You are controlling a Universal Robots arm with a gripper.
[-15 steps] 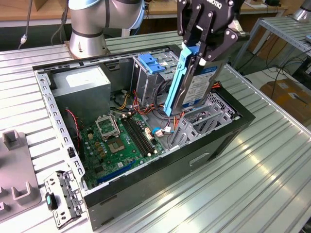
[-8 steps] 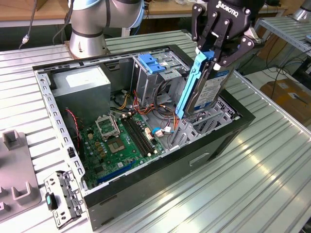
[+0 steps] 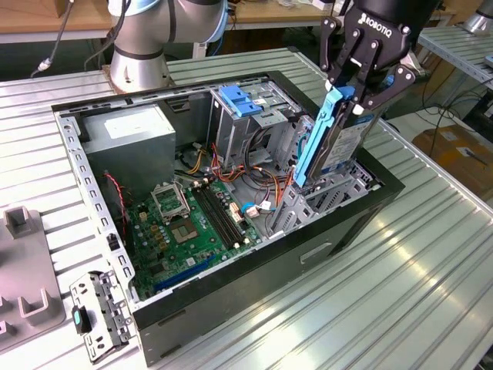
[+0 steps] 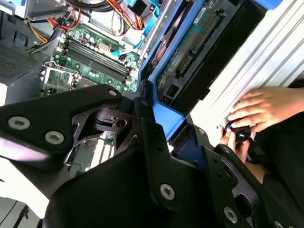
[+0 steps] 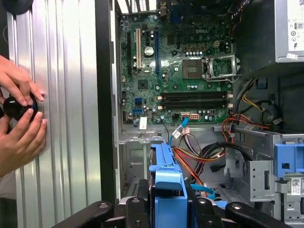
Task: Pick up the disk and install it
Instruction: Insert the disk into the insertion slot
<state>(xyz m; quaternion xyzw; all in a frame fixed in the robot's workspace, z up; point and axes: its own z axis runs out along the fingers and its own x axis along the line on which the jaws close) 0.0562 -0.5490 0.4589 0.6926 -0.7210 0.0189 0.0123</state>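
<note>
Over at the table's [image 3: 416, 285] edge on the exterior view's left, a grey fixture [image 3: 23, 297] sits flat, and a small metal bracket [image 3: 96, 312] lies just beside the near corner of the open computer case [image 3: 231, 312]. Inside the case there's the power supply [image 3: 127, 132] in the far corner and the green motherboard [image 3: 189, 223] on the floor, then the tall grey cage with its blue latch [image 3: 241, 100]. The arm's base [image 3: 142, 46] stands at the table's far edge. Above the case's end on the exterior view's right, the gripper [image 3: 356, 99] points almost straight down, fingers clamped on the upper end of the disk [image 3: 323, 146]. The disk stands on end and leans, with its lower end down among the grey bay rails; whether it's seated, I can't tell. The second wrist view looks along the disk's [image 4: 190, 45] circuit-board face, running away from the gripper [image 4: 173, 128]. The first wrist view looks straight down past the disk's [image 5: 168, 190] blue tab onto the motherboard [image 5: 175, 71] and orange cables [image 5: 190, 159]. In both wrist views, a person's hands [image 5: 21, 133] [image 4: 261, 107] rest on the table outside the case wall, fingers around a small black knob [image 5: 14, 108] [image 4: 243, 134].
</note>
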